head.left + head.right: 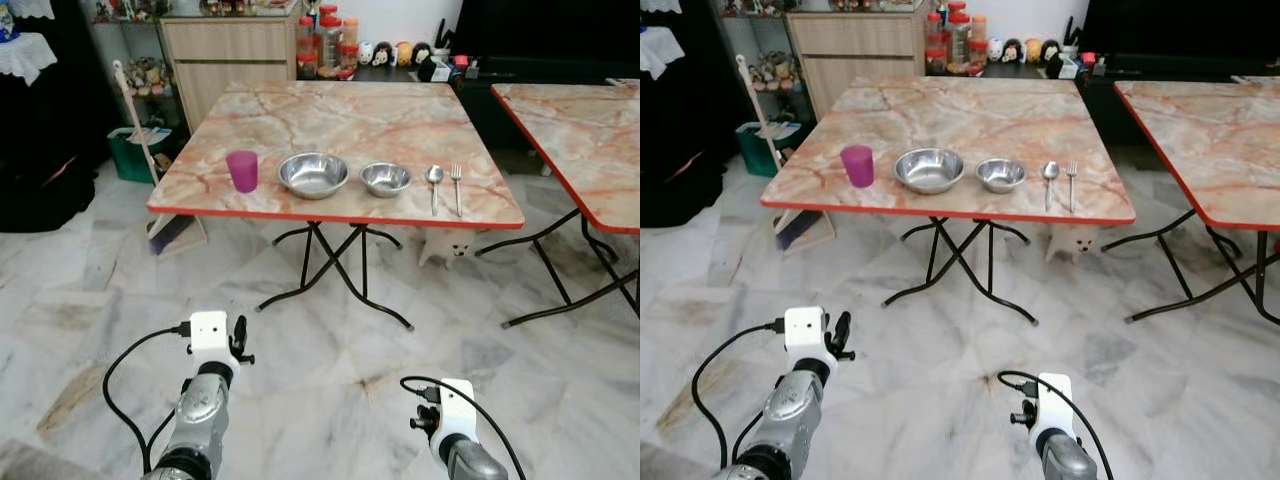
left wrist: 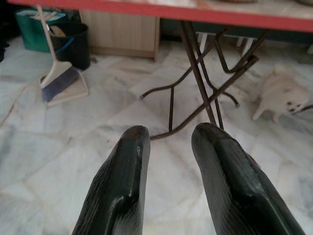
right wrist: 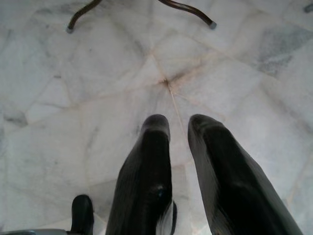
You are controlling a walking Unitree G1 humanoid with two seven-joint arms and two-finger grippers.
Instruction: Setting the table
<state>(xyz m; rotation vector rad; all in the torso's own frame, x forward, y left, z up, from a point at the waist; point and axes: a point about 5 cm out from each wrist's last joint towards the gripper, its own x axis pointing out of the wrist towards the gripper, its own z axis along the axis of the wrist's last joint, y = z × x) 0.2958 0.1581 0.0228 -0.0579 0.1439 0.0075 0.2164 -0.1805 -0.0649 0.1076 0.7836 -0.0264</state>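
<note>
The tableware stands in a single row along the near edge of the marble-patterned worktop [image 1: 350, 120]: from left to right, a purple cup [image 1: 241, 170], a large steel bowl [image 1: 313, 174], a small steel bowl [image 1: 385, 179], a spoon [image 1: 434, 186] and a fork [image 1: 457, 188]. None of the items touch one another. The spoon and fork lie side by side with their long axes running near to far, heads at the far end and handles pointing toward the robot.

Both arms are held over the marble floor [image 1: 340, 340], well short of the worktop, the left gripper about level with its top. The left gripper [image 2: 168, 147] has its jaws slightly apart and holds nothing; it looks under the red edge of the worktop toward the folding legs. The right gripper [image 3: 178, 129] likewise has its jaws a little apart and empty, pointed down at the floor. The whole row lies ahead of both sets of jaws. The cup and large bowl lie on the left arm's side, the cutlery on the right arm's side, so each arm is the nearer for its own end of the row.

A small white dog [image 1: 443, 246] stands under the right part of the worktop, partly screened by the edge. A second worktop [image 1: 580, 140] at far right is cut off by the frame. Whether the bowls hold anything is hard to judge; they appear empty.
</note>
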